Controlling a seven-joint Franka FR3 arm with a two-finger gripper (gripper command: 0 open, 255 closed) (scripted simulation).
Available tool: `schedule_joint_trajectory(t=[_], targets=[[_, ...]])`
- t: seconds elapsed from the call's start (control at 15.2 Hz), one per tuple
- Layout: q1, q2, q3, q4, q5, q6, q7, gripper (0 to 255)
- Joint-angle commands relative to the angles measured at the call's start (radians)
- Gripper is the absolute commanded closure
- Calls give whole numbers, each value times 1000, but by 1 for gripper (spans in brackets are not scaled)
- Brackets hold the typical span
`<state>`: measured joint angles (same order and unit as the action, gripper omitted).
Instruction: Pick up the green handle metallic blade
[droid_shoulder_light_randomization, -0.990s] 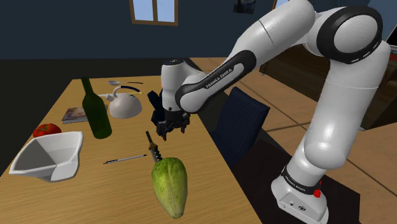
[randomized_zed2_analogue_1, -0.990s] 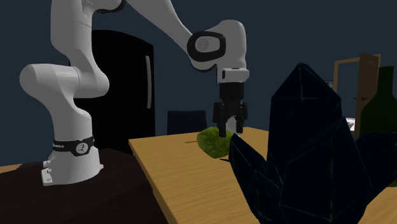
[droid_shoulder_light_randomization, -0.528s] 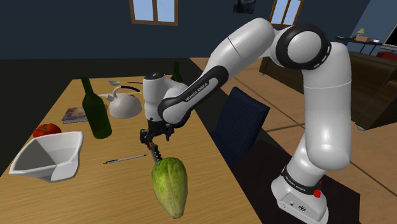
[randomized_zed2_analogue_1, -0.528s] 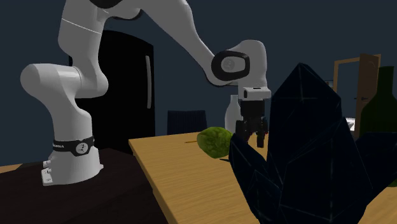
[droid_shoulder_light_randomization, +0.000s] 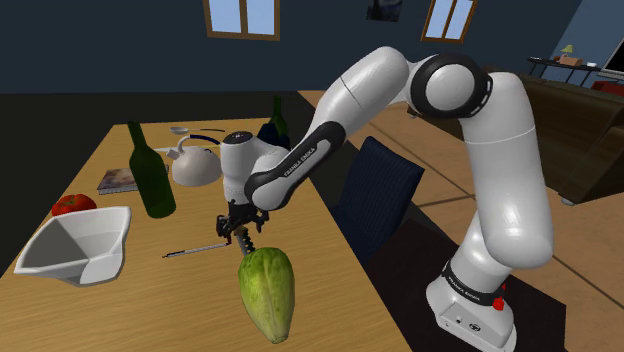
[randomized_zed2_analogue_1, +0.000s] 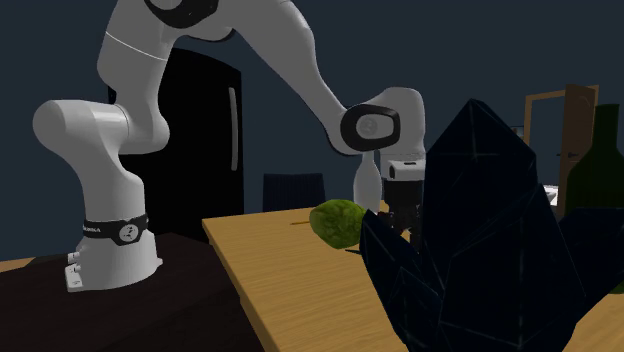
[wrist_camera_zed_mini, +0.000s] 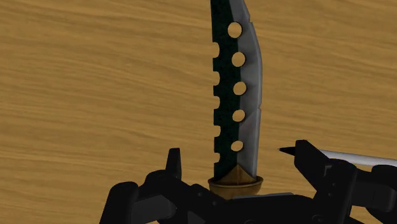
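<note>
On the table (droid_shoulder_light_randomization: 150, 310), just beside the green fruit (droid_shoulder_light_randomization: 267, 290), the knife (wrist_camera_zed_mini: 245, 95) is lying flat; your gripper (wrist_camera_zed_mini: 236, 159) is straddling its guard (wrist_camera_zed_mini: 235, 182), fingers (wrist_camera_zed_mini: 172, 170) apart, gripping nothing. Likely light, stiff, slick: you're aiming for the handle.

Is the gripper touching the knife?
Cannot tell. Wrist view: black shapes merge around the knife guard. Shoulder view: the gripper sits low over it, no plain gap or contact.

The hand (droid_shoulder_light_randomization: 236, 225) has dropped down over the knife (wrist_camera_zed_mini: 245, 83).
</note>
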<state>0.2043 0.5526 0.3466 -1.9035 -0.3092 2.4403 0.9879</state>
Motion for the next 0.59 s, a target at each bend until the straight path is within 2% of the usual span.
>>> schedule_joint_trajectory(t=[0.0, 0.07, 0.13, 0.53], targets=[[5, 14, -5, 3, -6, 11, 5, 0], [5, 14, -5, 4, -6, 11, 5, 0], [5, 13, -5, 3, -6, 10, 5, 255], [4, 13, -5, 4, -6, 10, 4, 255]])
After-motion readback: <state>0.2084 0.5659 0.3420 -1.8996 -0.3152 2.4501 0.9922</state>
